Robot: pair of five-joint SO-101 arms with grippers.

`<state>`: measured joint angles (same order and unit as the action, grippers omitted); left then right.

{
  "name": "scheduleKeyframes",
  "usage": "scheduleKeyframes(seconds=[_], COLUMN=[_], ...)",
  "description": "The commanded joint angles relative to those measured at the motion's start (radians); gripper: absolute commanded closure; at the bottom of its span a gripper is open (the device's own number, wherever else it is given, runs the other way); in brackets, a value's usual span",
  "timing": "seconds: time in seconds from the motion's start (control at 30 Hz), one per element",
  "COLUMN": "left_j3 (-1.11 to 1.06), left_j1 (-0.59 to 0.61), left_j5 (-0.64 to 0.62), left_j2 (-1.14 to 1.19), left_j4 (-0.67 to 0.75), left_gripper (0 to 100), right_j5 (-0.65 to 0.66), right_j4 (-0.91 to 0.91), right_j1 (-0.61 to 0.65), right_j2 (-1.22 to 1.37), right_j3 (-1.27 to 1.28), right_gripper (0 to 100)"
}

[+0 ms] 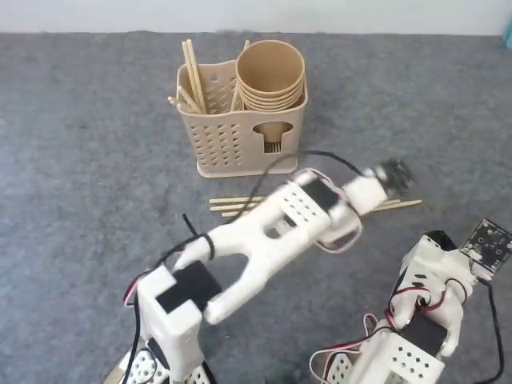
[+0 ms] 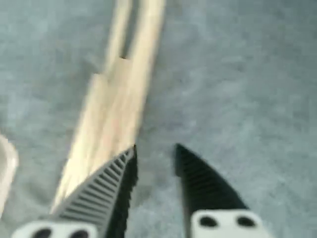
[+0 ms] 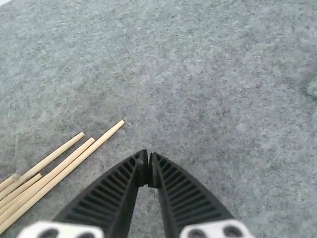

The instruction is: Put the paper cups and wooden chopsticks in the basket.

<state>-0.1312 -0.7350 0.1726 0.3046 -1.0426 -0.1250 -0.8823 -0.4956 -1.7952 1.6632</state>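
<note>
chopstick pickup: in front of the basket (image 1: 216,140), our left gripper (image 2: 154,148), jaws slightly parted and empty, sits at the loose chopsticks (image 2: 119,99); next, we judge, it must straddle them.

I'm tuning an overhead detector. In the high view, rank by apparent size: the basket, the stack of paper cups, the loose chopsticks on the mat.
1. basket
2. stack of paper cups
3. loose chopsticks: long but thin, partly hidden under the left arm, so their place is unsure.
</note>
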Motion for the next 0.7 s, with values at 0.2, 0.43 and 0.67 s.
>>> scheduleKeyframes(seconds=[0.2,0.43,0.67], left_j3=[0.033,0.156,0.166], left_j1=[0.104,0.092,0.057], left_j5=[0.078,0.084,0.086], left_j2=[0.083,0.19,0.21], left_j4=[0.055,-0.044,-0.094], left_gripper=[82,87,99], right_j5=[0.015,0.012,0.011], right_j4=[0.013,0.013,0.013], right_j1=[0.008,0.008,0.008], right_j2=[-0.018,-0.018,-0.018], right_j3=[0.005,0.005,0.003], right_gripper=[98.3,98.3,98.3])
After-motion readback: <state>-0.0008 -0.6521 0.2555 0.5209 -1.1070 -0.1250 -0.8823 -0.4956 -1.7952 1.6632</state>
